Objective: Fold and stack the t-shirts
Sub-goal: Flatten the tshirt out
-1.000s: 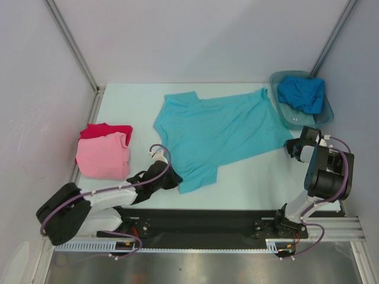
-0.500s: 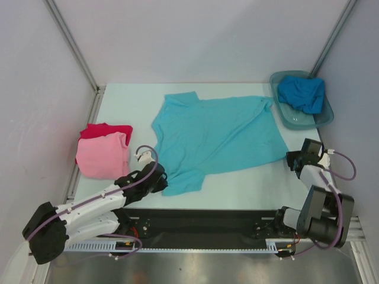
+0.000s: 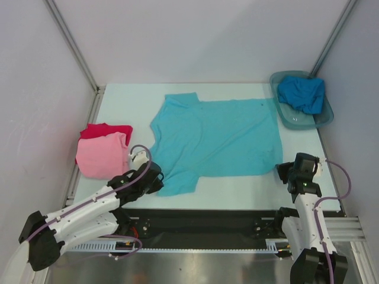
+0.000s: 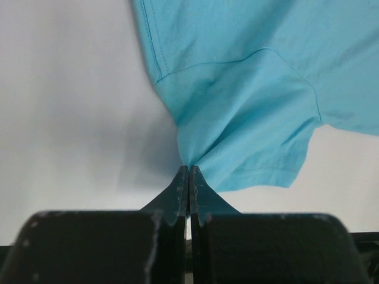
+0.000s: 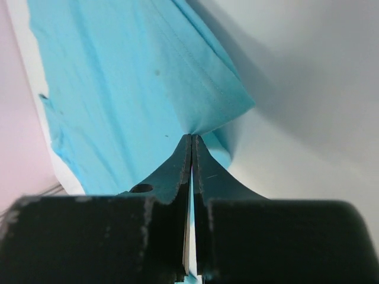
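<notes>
A turquoise t-shirt (image 3: pixel 216 139) lies spread over the middle of the table. My left gripper (image 3: pixel 159 179) is shut on its near left sleeve (image 4: pixel 243 130), the cloth pinched at the fingertips (image 4: pixel 188 171). My right gripper (image 3: pixel 282 171) is shut on the shirt's near right hem corner (image 5: pixel 204 100). A folded pink t-shirt (image 3: pixel 103 156) lies on a red t-shirt (image 3: pixel 105 130) at the left edge. A deeper blue t-shirt (image 3: pixel 302 93) is bunched in the tub.
The grey translucent tub (image 3: pixel 290 118) stands at the back right corner. White enclosure walls close the table (image 3: pixel 130 100) on the left, back and right. A black rail (image 3: pixel 201 222) with the arm bases runs along the near edge.
The right gripper has drawn toward the near edge and the left one to the left with the turquoise shirt, dragging it flatter; its right side has come down off the tub and the hem now lies straight.
</notes>
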